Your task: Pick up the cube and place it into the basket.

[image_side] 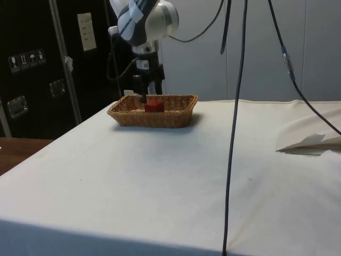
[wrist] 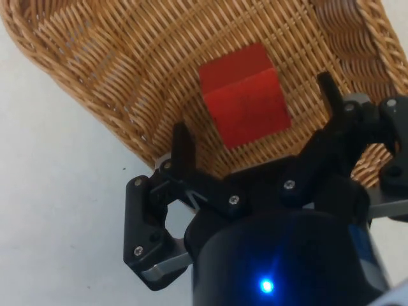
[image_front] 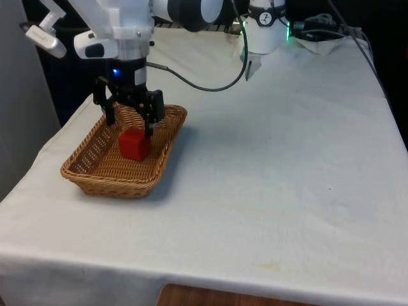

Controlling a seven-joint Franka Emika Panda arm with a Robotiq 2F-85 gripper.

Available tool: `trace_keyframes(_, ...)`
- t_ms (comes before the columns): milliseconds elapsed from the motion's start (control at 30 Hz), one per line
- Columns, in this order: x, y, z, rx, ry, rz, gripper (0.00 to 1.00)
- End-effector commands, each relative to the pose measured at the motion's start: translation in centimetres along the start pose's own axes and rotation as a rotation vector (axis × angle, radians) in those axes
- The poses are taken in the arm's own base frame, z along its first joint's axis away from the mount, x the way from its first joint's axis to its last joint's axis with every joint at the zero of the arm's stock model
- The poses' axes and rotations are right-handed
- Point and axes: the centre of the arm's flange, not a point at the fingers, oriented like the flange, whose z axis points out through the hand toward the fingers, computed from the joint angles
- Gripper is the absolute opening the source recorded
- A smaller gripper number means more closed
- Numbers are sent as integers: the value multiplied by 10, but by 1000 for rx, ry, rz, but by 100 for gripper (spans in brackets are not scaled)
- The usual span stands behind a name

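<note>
As it points straight down, gripper spread wide, empty, above red cube in basket

Red cube; tan woven wicker basket; black gripper; white cloth over the table.

- The cube was red, lying free on the basket's woven floor, tilted a little, nearer the basket's end towards the robot.
- The basket was a shallow oblong wicker tray, upright, holding the cube.
</note>
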Motion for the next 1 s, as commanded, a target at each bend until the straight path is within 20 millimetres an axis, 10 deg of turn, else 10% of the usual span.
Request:
trace_keyframes(0, -1, 1, -5, -4, -2, -1, 100)
trace_keyframes(967, 4, -5, -63, 22, 22, -4, 100)
